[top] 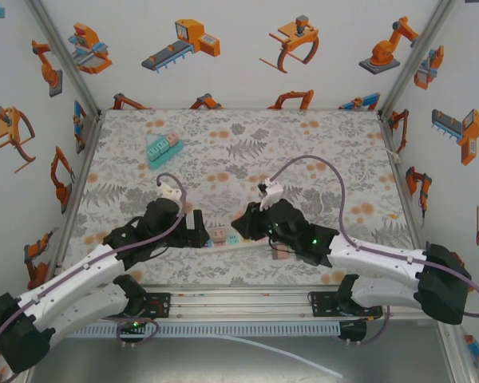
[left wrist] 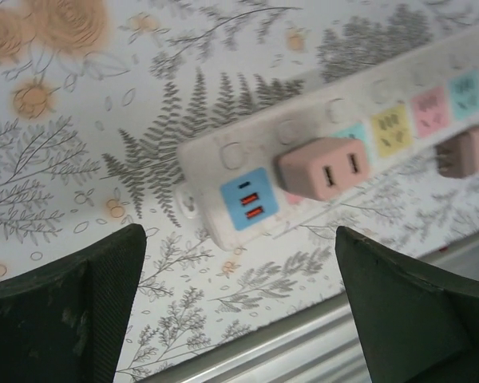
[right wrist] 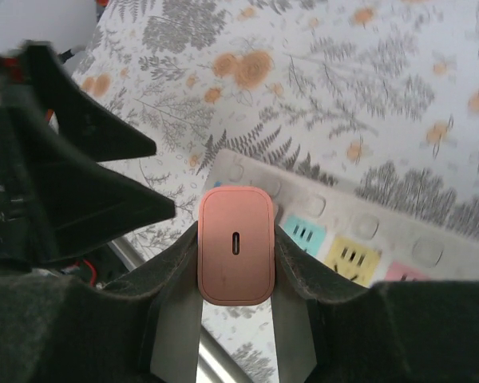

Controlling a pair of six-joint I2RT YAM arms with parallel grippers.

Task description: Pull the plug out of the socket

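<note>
Plug [right wrist: 235, 255], pink, clenched in right end effector [right wrist: 235, 235], well above power strip [right wrist: 399, 239] near its end; prongs are out. Left end effector [left wrist: 239, 235] released, fingers wide, by strip's USB end. 2nd pink plug [left wrist: 323, 167] sits in strip there. Strip flat on desk [left wrist: 64, 159].

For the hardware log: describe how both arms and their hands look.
The left arm and right arm have white shells with black joints. A purple cable loops to a small white camera box at each wrist. The left hand and right hand are black, with wedge-shaped fingers in dark textured padding.
</note>
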